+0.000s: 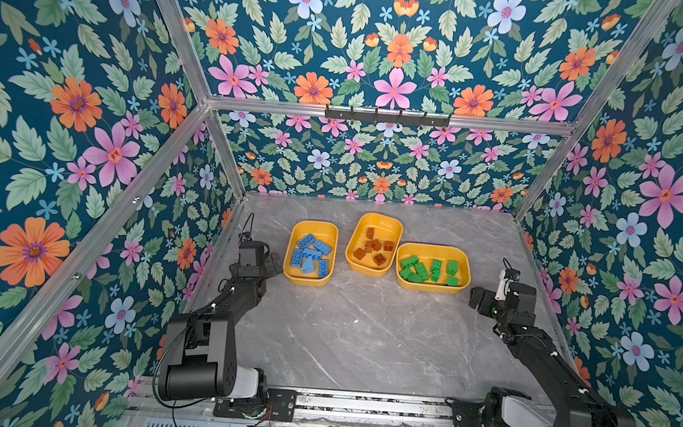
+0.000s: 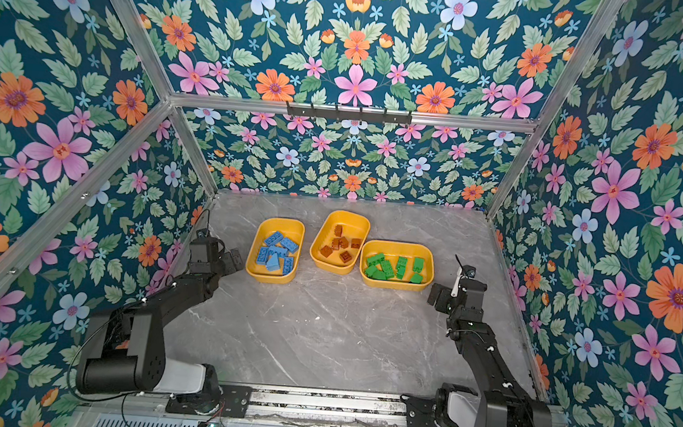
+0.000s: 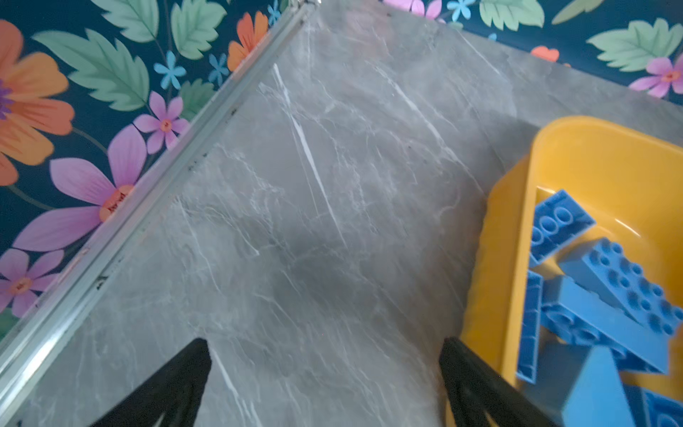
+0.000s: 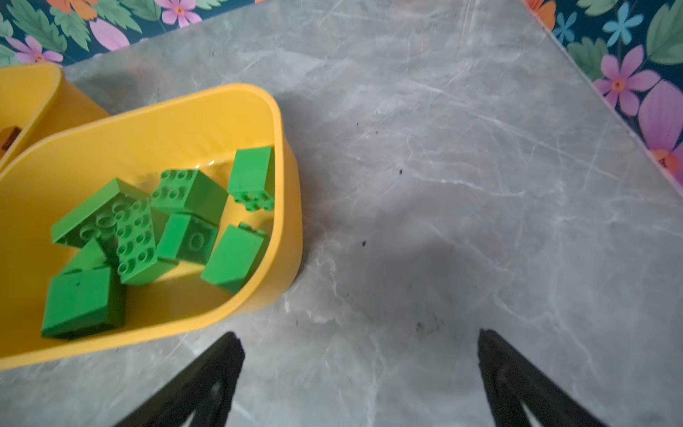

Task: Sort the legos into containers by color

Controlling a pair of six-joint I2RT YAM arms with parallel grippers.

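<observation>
Blue legos (image 1: 310,254) fill the left container (image 1: 293,235): flat bricks piled across each other, with a smooth wedge among them at its near end. Brownish-orange legos (image 1: 374,248) lie scattered in the middle container (image 1: 385,222), which sits slightly farther back and turned at an angle. Green legos (image 1: 427,269) lie in the right container (image 1: 432,250), some studs up, some on their sides. All three tubs are yellow-orange, shallow and round-cornered. The middle and right ones stand so close that I cannot tell whether they touch; the left one stands a little apart from the middle one.

No brick lies loose on the grey marble-patterned table (image 1: 363,333). The left gripper (image 3: 325,347) hangs just left of the blue tub, jaws spread wide over bare table with nothing between them. The right gripper (image 4: 358,338) hangs near and to the right of the green tub, jaws equally wide and empty.

Floral wallpaper (image 1: 68,118) in dark teal, with pink, orange and pale blue flowers, covers the left, right and far walls. An aluminium frame (image 1: 256,105) edges them, and a black hook rail (image 1: 387,117) is fixed to its far crossbar.

Counted in both top views: three containers and two arms. There are about seven blue bricks, about six brownish-orange and about seven green; overlaps make the exact numbers uncertain.
</observation>
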